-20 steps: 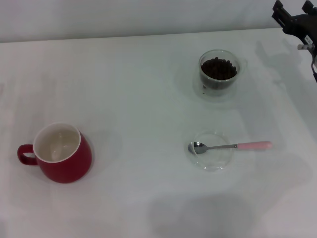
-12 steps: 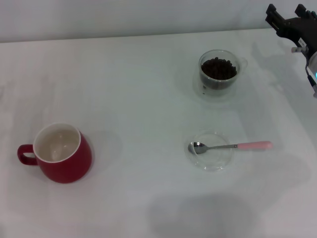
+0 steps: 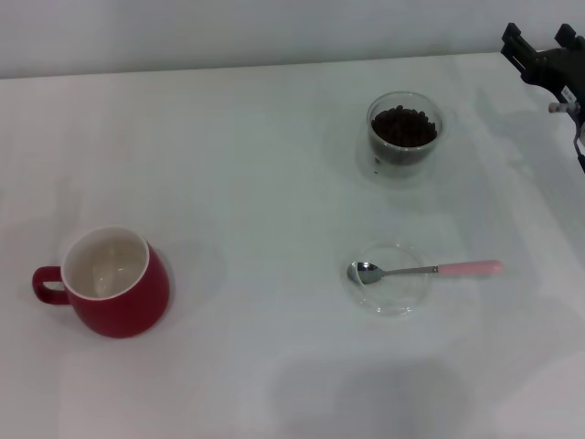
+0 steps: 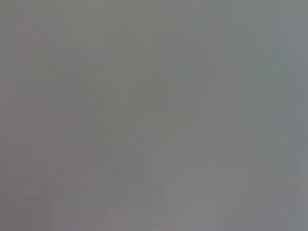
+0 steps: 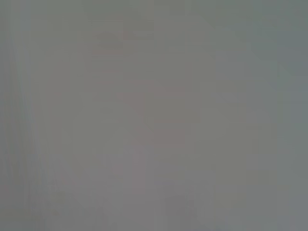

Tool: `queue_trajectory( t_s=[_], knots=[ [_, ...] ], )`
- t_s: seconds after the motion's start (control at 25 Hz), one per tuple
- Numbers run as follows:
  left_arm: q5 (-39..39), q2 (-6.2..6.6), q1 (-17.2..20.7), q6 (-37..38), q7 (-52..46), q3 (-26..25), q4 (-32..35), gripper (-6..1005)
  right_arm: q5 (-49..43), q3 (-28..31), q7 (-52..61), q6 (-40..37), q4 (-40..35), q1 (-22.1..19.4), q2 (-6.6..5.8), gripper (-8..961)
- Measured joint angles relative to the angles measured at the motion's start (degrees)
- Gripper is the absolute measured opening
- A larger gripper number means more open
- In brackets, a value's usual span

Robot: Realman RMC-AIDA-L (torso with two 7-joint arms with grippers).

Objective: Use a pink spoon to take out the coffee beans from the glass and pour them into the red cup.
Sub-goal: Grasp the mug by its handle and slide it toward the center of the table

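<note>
Glossy ceramic red cup [image 3: 119, 291]; clear glass [image 3: 404, 128]; pink spoon [image 3: 425, 270] (shiny metal bowl); matt white table [image 3: 256, 165].

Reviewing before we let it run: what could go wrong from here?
1. The pink spoon rests with its bowl in a shallow glass dish, handle overhanging the rim; a pinch there might tip it or drag the dish.
2. The red cup stands far across the table from the glass, so coffee beans could roll off on the way.
3. The right tool is at the far right edge, its grasp unaligned.
</note>
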Motion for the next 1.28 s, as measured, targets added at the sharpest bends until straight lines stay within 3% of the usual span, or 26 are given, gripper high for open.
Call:
queue_trajectory(
  t_s=[0.44,0.48,0.68,0.96,1.12,1.28],
  knots=[
    [4.42,-0.06,5.04,3.45,-0.24,0.01,2.36,887,-0.01,0.13,-0.01,-0.11,-0.26,-0.72,-0.05,864],
    [6.60,-0.12,7.91,6.25,-0.27,-0.01,3.18,887,0.00,0.14,-0.01,-0.11,-0.31,-0.71,-0.08,864],
    [9.24,-0.17,12.44,10.81,-0.49,0.01,4.00,887,0.00,0.15,-0.01,-0.11,-0.67,-0.35,-0.18,863],
    [19.47,-0.01,19.55,15.59,-2.43,-0.01,2.06,886,-0.01,0.20,-0.01,0.52,-2.39,0.24,-0.30,863],
    [27.88,0.11,20.05,16.67,-2.42,0.00,-2.18,886,0.00,0.24,-0.01,0.62,-3.60,0.76,-0.36,863],
    [36.01,0.19,17.73,16.74,-2.26,0.00,-6.02,885,0.00,0.24,-0.01,0.92,-3.77,1.73,-0.31,863]
  ],
)
